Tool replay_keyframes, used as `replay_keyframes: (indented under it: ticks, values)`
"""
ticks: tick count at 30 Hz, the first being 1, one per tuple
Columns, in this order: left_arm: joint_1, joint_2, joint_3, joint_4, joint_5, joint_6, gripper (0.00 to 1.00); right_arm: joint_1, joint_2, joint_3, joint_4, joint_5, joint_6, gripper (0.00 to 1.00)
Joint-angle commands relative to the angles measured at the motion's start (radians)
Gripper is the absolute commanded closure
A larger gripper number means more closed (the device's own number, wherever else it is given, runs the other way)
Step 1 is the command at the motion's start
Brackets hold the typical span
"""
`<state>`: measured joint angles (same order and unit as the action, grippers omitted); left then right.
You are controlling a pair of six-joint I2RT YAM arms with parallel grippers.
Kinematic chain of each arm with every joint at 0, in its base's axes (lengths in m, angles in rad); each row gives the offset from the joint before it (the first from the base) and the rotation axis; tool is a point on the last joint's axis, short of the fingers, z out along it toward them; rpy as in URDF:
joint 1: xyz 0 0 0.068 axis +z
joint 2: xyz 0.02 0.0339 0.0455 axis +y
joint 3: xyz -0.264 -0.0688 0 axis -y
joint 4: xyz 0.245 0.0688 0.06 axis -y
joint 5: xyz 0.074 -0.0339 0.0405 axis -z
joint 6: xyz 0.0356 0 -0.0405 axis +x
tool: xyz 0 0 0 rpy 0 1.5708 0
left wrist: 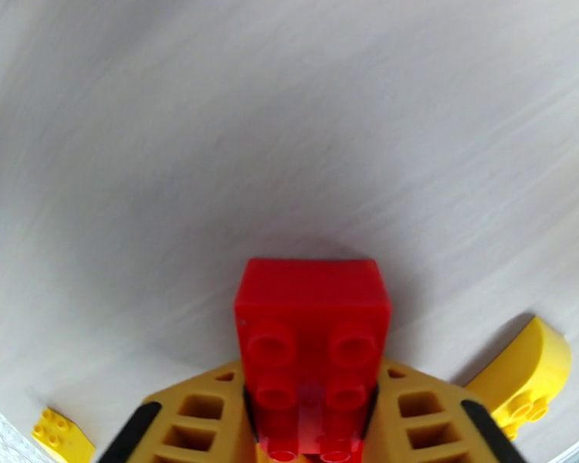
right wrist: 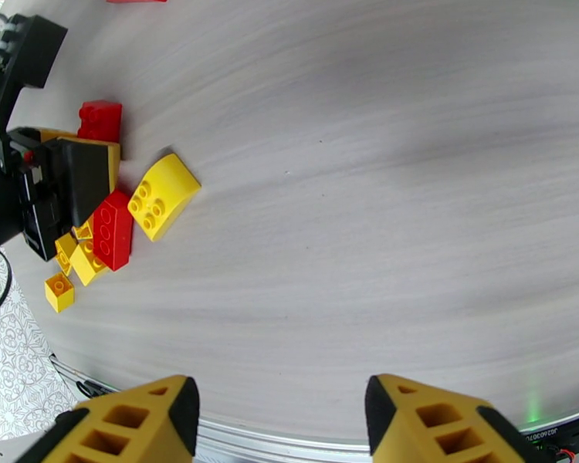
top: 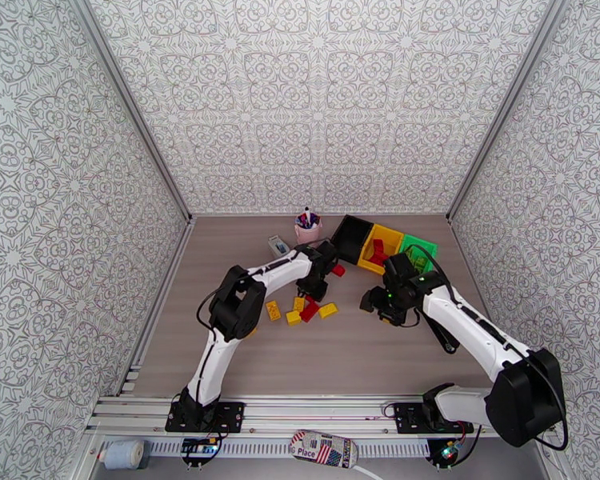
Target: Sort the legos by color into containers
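My left gripper (left wrist: pixel 313 383) is shut on a red lego (left wrist: pixel 313 318) just over the table, and its studs face the wrist camera. In the right wrist view the same red lego (right wrist: pixel 100 121) sticks out of the left gripper (right wrist: pixel 77 167). A second red lego (right wrist: pixel 113 229), a curved yellow lego (right wrist: pixel 164 196) and small yellow legos (right wrist: pixel 58 291) lie beside it. From above, the left gripper (top: pixel 314 290) hangs over this pile (top: pixel 304 310). My right gripper (top: pixel 374 302) is open and holds nothing; its fingers (right wrist: pixel 139 422) frame bare table. The containers stand at the back: black (top: pixel 352 238), yellow (top: pixel 380 246), green (top: pixel 418 251).
A pink cup with pens (top: pixel 308 230) and a small white box (top: pixel 280 246) stand behind the left arm. A lone red lego (top: pixel 338 270) lies in front of the black bin. Patterned walls close the table (top: pixel 332 354) on three sides.
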<state>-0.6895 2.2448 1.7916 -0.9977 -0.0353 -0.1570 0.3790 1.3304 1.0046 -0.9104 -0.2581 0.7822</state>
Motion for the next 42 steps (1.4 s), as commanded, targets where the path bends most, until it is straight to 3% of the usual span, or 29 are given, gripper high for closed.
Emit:
replay_keyframes:
  ticks: [1, 9, 20, 36, 42]
  values:
    - [-0.002, -0.131, -0.013, 0.03, 0.039, -0.035, 0.74, 0.006, 0.024, 0.036, 0.054, -0.032, 0.035, 0.38]
    - [-0.004, -0.34, -0.021, 0.069, 0.142, -0.101, 0.74, 0.003, 0.129, 0.092, 0.279, -0.176, 0.156, 0.33]
    - [0.026, -0.563, -0.295, 0.18, 0.363, -0.216, 0.75, 0.003, 0.181, 0.118, 0.622, -0.305, 0.366, 0.31]
    - [0.044, -0.571, -0.275, 0.135, 0.45, -0.185, 0.75, 0.122, 0.272, 0.204, 0.584, -0.373, 0.367, 0.43]
    - [0.051, -0.58, -0.28, 0.139, 0.442, -0.191, 0.75, 0.136, 0.277, 0.178, 0.608, -0.396, 0.382, 0.56]
